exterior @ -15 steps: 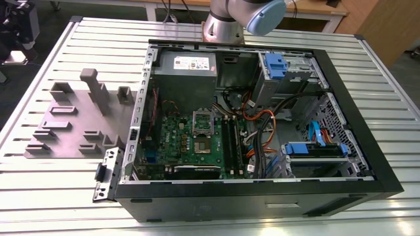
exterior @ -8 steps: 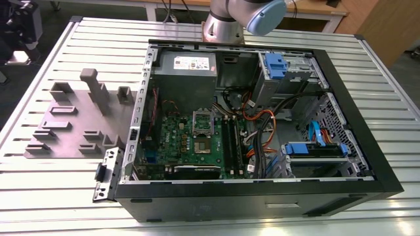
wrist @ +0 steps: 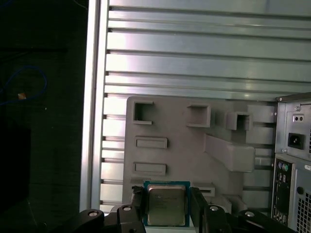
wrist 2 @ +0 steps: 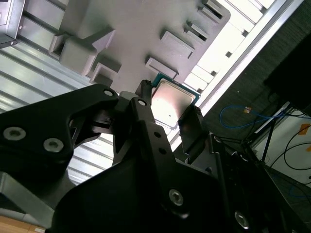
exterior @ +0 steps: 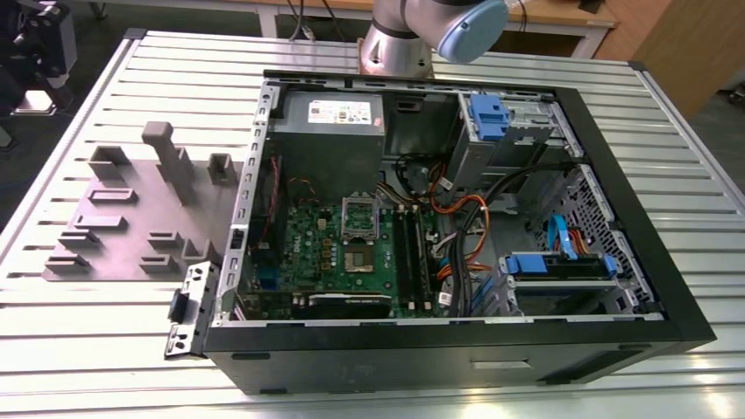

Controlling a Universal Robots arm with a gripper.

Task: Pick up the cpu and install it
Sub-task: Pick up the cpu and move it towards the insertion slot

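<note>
Pincer state: my gripper is closed narrowly on the cpu. One black finger presses against each of two opposite edges of the chip. In the second wrist view the same grip shows from another angle: the gripper carries the cpu between its fingers, with the dull silvery metal top facing the camera and the thin teal rim showing round it.

Position of the cpu: it is held in my grip, off every surface, above the grey fixture plate. In both wrist views the plate, with its raised blocks and shallow pockets, lies beyond the chip and does not touch it.

Surroundings: the fixture plate rests on the slatted aluminium table, just beside the open computer case, on the exterior view's left. In the first wrist view the rear panel of the case stands at the plate's edge.

Inside the case, the green motherboard lies flat, with the rectangular socket frame near its middle. The grey power supply box sits beyond it, close to the base of my arm
</note>
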